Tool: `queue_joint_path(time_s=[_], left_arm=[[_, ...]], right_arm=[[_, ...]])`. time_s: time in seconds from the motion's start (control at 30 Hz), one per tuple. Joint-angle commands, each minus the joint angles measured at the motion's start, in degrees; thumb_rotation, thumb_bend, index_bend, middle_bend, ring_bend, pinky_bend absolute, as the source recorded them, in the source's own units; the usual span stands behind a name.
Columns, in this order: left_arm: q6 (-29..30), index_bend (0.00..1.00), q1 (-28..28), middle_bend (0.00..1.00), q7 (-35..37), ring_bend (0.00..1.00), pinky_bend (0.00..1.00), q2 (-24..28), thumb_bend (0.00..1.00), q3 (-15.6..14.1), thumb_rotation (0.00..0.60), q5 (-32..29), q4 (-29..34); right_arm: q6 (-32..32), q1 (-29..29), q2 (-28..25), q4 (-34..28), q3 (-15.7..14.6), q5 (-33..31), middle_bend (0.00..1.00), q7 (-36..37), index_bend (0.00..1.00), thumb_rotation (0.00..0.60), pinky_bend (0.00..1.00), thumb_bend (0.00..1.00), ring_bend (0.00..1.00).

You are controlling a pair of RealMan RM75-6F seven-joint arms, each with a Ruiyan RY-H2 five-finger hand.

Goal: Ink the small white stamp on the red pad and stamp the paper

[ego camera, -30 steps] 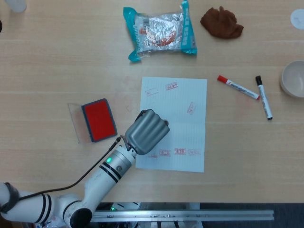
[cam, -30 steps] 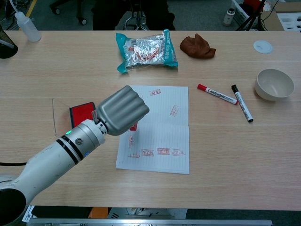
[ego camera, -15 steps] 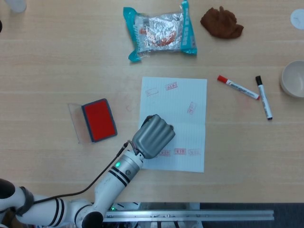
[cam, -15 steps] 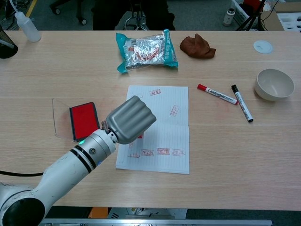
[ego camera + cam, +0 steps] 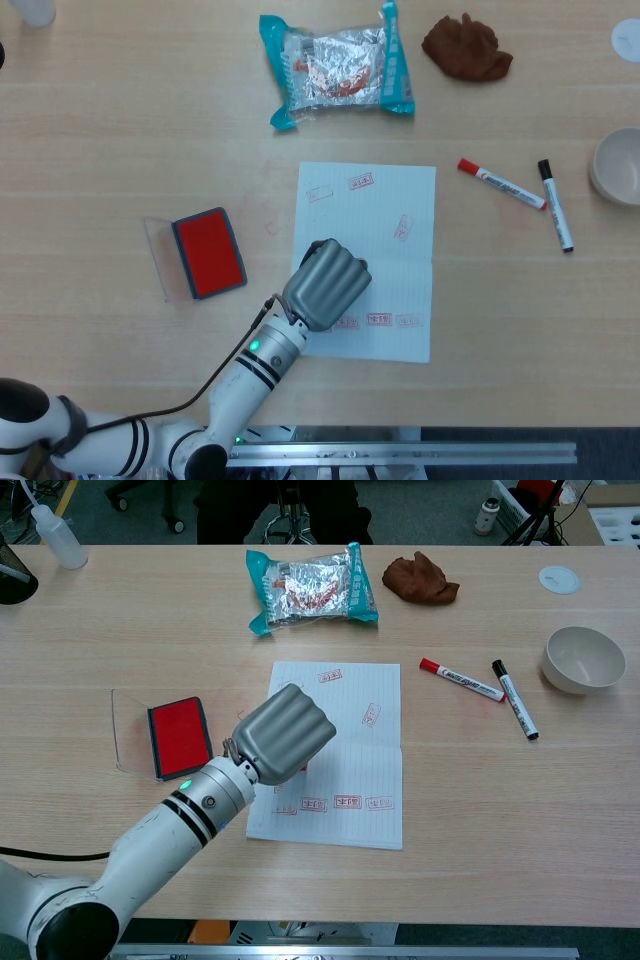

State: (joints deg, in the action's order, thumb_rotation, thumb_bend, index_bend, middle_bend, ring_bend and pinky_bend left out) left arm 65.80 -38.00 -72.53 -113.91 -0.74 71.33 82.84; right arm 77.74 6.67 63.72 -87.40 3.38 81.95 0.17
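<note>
My left hand (image 5: 325, 284) (image 5: 285, 733) hovers low over the lower left part of the white lined paper (image 5: 385, 230) (image 5: 350, 740), its fingers curled in a fist. The small white stamp is almost wholly hidden inside it; only a reddish sliver (image 5: 303, 770) shows under the fingers in the chest view. Several red stamp marks dot the paper along its top and bottom. The red ink pad (image 5: 208, 252) (image 5: 179, 737) lies open to the left of the paper, with its clear lid (image 5: 155, 250) beside it. My right hand is in neither view.
A teal snack packet (image 5: 340, 65) and a brown cloth (image 5: 466, 47) lie at the far side. A red marker (image 5: 500, 183) and a black marker (image 5: 556, 205) lie right of the paper, near a white bowl (image 5: 583, 660). A squeeze bottle (image 5: 55, 535) stands far left.
My left hand has moved from the paper's left edge near the pad towards the near side and slightly right, and it has come lower over the paper.
</note>
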Motion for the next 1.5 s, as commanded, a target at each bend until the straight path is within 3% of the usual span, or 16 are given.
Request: queue_joint_path(time_s=[0.03,1.5], left_arm=[[-0.06,0.62,0.31,1.00,0.54,1.00,1.00,-0.56,0.26,-0.40,0.600,0.17,-0.79],[-5.48,0.62,-1.92,1.00,-0.41,1.00,1.00,-1.16,0.26,0.57,0.600,-6.31,-1.85]], right_arm=[[0.07,-0.06,0.00,0.02,0.00,-0.06,0.32,-0.01,0.21,0.600,0.27,0.12,0.22],[0.93,-1.14,0.49,1.16,-0.02,-0.72,0.32,0.92,0.21,0.600,0.27,0.12,0.22]])
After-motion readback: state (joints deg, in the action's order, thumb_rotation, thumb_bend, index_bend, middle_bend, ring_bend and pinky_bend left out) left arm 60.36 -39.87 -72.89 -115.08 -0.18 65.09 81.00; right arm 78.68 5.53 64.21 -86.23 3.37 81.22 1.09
